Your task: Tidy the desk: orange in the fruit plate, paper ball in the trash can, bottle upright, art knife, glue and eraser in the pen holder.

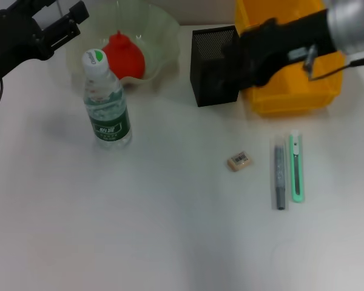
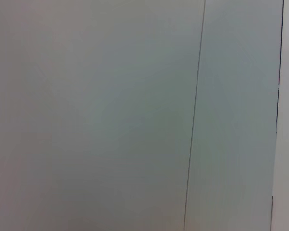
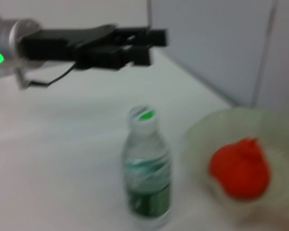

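Note:
A clear water bottle (image 1: 107, 103) with a green label stands upright on the white desk; it also shows in the right wrist view (image 3: 147, 168). The orange (image 1: 125, 54) lies in the translucent fruit plate (image 1: 164, 27) behind it. My left gripper (image 1: 76, 19) is open and empty, raised at the far left above the bottle and plate. My right gripper (image 1: 230, 63) hangs at the black mesh pen holder (image 1: 209, 45), in front of the yellow bin. The eraser (image 1: 239, 161), grey glue stick (image 1: 279, 177) and green art knife (image 1: 296, 167) lie on the desk. The paper ball is out of view.
A yellow bin (image 1: 294, 97) stands at the back right, next to the pen holder. The left wrist view shows only a grey wall panel (image 2: 111, 115). My left arm's gripper (image 3: 135, 44) shows in the right wrist view above the bottle.

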Robot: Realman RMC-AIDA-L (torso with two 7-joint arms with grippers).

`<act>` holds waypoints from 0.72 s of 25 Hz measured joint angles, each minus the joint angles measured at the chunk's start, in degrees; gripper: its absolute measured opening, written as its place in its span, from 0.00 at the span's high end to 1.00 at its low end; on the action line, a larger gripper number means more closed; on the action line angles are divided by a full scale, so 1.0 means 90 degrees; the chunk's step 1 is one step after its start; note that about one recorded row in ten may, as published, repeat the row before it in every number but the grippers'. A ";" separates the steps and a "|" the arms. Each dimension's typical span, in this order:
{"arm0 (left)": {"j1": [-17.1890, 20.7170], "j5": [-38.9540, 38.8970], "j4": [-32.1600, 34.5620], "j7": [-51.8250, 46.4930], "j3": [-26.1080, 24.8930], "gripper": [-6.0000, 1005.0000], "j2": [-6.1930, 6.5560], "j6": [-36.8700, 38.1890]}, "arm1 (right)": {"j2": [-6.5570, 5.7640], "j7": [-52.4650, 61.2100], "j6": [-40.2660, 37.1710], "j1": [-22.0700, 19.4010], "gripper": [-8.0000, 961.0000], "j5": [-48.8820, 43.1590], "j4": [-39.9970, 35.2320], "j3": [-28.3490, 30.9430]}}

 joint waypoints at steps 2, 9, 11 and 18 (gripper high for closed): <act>-0.0018 -0.0003 -0.0036 0.0026 0.0000 0.25 0.0001 0.0000 | -0.0052 0.0007 -0.0260 0.0438 0.22 -0.0323 0.0503 0.0022; -0.0031 -0.0013 -0.0037 -0.0031 -0.0054 0.25 0.0023 0.0014 | -0.0226 -0.0149 -0.0679 0.1550 0.22 -0.1446 0.2146 -0.0018; -0.0031 -0.0013 -0.0045 -0.0037 -0.0080 0.25 0.0026 0.0033 | -0.0221 -0.0281 -0.0594 0.1622 0.22 -0.1614 0.2365 -0.0025; 0.0011 -0.0013 -0.0060 -0.0042 -0.0081 0.25 0.0012 0.0060 | -0.0123 -0.0867 -0.0212 0.1620 0.22 -0.1780 0.2730 -0.0060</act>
